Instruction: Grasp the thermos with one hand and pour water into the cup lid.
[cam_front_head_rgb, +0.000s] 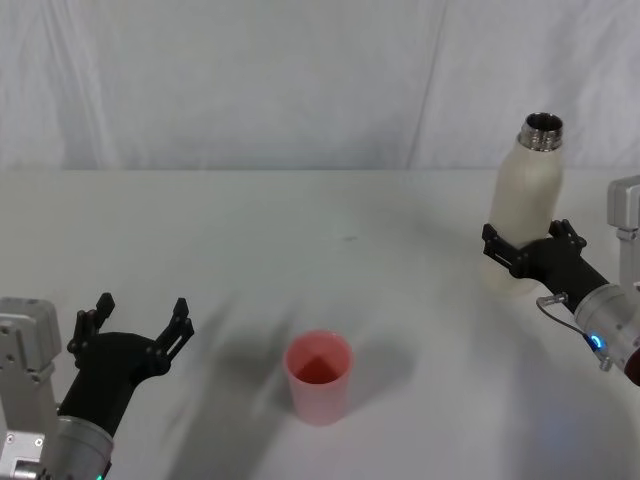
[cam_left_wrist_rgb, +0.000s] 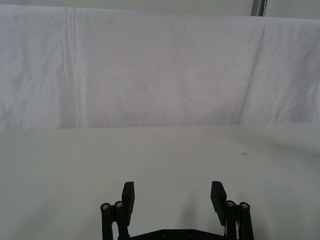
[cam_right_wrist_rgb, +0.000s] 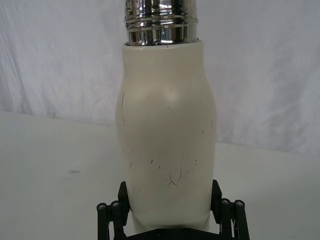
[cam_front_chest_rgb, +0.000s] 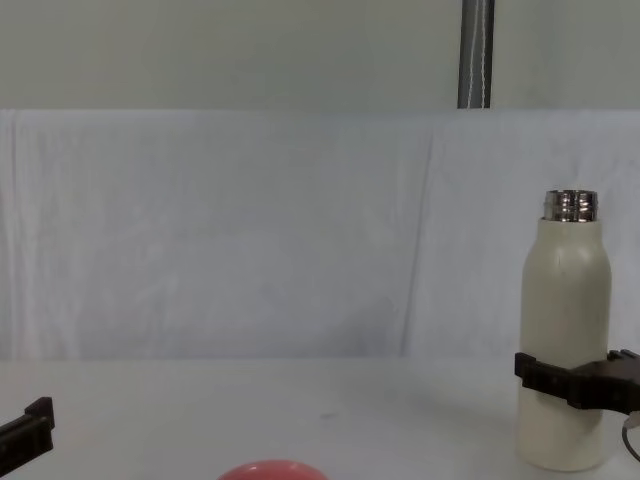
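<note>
The cream-white thermos stands upright on the table's right side, its steel neck uncapped. My right gripper reaches in from the right, and its black fingers press against both sides of the thermos low on its body, shut on it. From the chest view the gripper crosses the thermos just above its base. The pink cup lid sits mouth up at front centre, well left of the thermos; its rim peeks in at the chest view's lower edge. My left gripper hovers open and empty at the front left.
A white table runs back to a white cloth backdrop. A wide stretch of bare tabletop separates the cup lid from the thermos. A grey pole stands behind the backdrop. In the left wrist view, bare table lies ahead of the left gripper.
</note>
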